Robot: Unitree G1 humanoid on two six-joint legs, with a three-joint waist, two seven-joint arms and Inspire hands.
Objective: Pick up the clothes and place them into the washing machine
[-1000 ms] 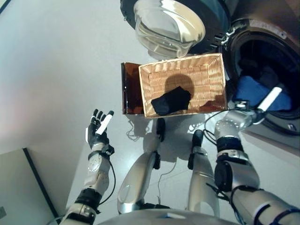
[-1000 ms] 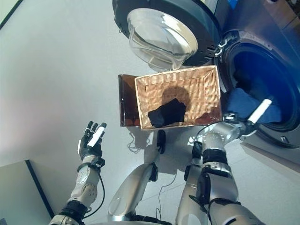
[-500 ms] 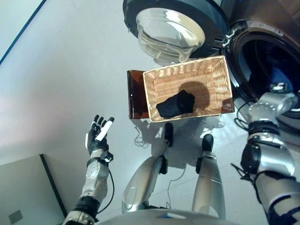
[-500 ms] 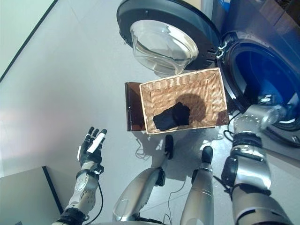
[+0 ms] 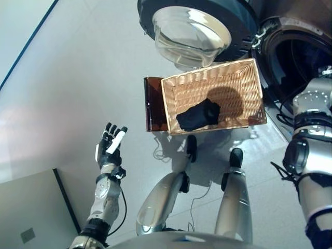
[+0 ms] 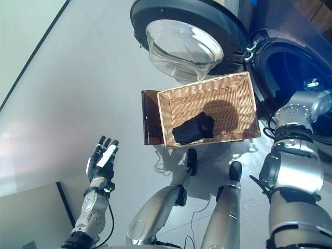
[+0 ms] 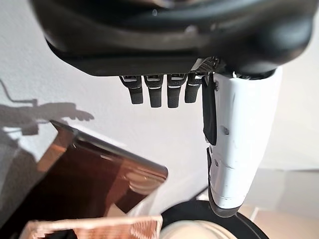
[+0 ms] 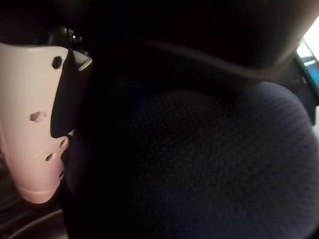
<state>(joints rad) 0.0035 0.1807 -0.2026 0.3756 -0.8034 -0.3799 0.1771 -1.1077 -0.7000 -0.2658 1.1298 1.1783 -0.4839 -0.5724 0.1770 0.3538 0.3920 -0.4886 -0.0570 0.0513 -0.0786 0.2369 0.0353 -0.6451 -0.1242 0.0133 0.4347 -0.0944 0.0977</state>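
A black garment [image 5: 197, 115] lies in the wicker basket [image 5: 207, 71], which rests on the dark brown box [image 5: 154, 104] beside the washing machine. The machine's drum [image 5: 290, 49] stands open and its round door [image 5: 192, 26] is swung out beyond the basket. My right arm [image 5: 314, 98] reaches into the drum. In the right wrist view my right hand [image 8: 35, 129] shows its white-covered thumb right against a dark blue cloth [image 8: 214, 164] inside the drum. My left hand [image 5: 110, 145] is open and empty, raised over the floor far left of the basket; it also shows in the left wrist view [image 7: 239, 149].
A pale panel [image 5: 26, 212] lies at the lower left by my left arm. The door's glass bowl [image 6: 184, 44] bulges out just beyond the basket's far rim. Grey floor [image 5: 78, 78] spreads to the left of the box.
My right arm has gone deeper into the drum, and its hand and the blue cloth have left the eye views. The camera has shifted. My left hand has kept its pose.
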